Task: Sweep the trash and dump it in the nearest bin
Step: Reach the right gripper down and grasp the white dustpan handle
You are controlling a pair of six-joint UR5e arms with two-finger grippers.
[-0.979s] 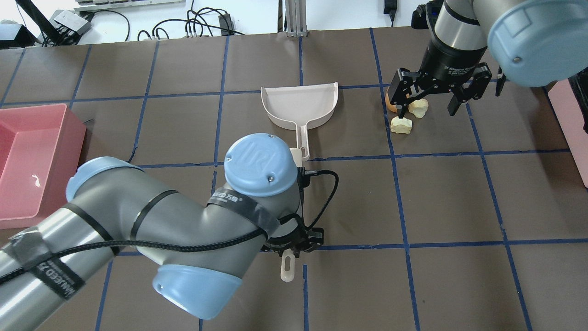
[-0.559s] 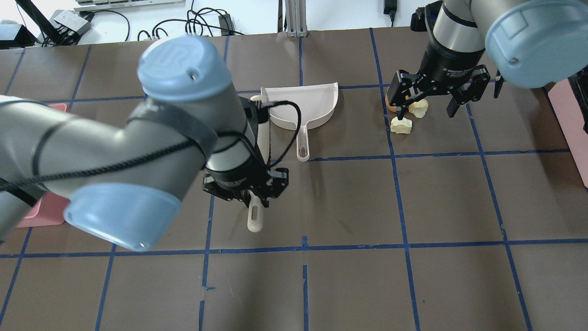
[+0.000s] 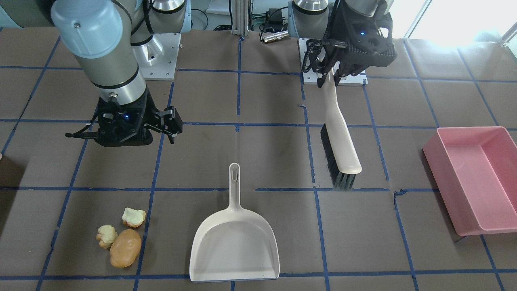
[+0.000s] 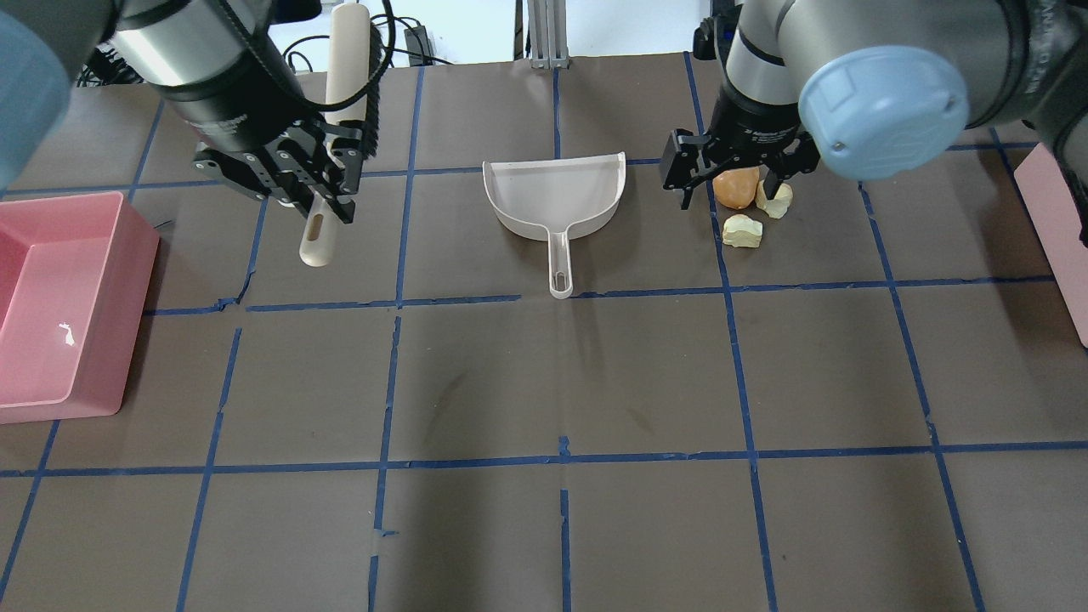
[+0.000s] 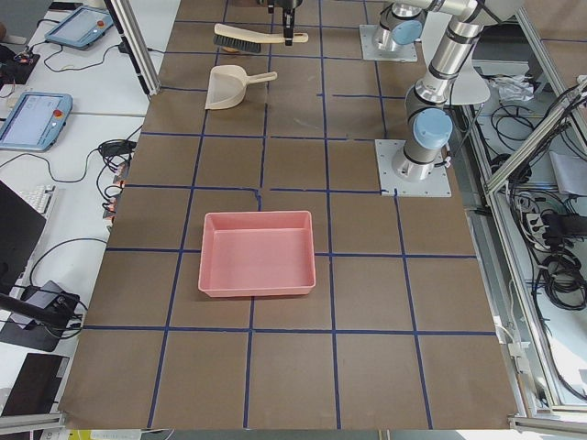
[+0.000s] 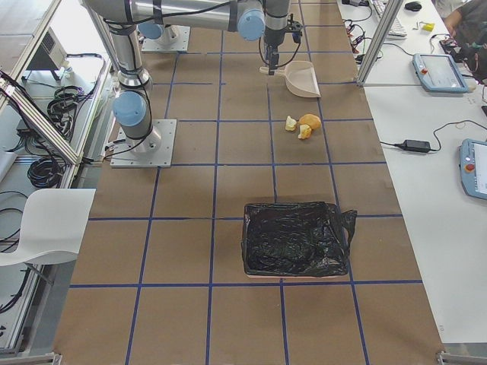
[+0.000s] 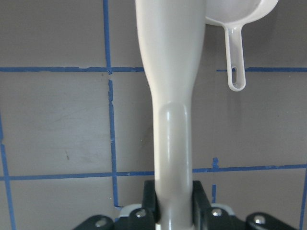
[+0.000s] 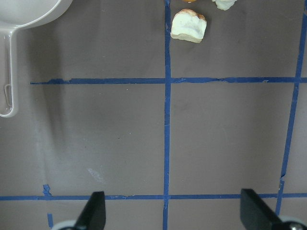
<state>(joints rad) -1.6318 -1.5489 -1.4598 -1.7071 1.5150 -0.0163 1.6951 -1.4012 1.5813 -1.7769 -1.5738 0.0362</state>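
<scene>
Three pieces of trash lie together on the brown counter [image 3: 258, 101] to the robot's right of the dustpan: a tan-brown potato-shaped lump [image 3: 125, 247] and two pale cream chunks [image 3: 133, 217] [image 3: 106, 235], one of them on a line of the blue tape grid [image 4: 561, 466]. The right tool [image 8: 175, 207] hangs above the counter just on the robot's side of them, its black fingers [image 8: 96, 211] spread wide and holding nothing. White lettering [image 4: 759, 132] on that arm's wrist collar is too small to read. The cream dustpan [image 3: 235, 246] rests flat mid-counter, its handle toward the robot and its mouth away. The left tool [image 7: 173, 197] is pinched on the handle of a cream hand brush [image 3: 339, 133] with dark bristles, whose head points away from the robot; whether the bristles touch the counter cannot be told. A pink bin [image 3: 472, 178] sits at the counter's end on the robot's left, and a bin lined with a black bag [image 6: 297, 239] at the opposite end, beyond the trash. Touch-screen pendants [image 5: 26, 117] and cables lie on the side benches.
</scene>
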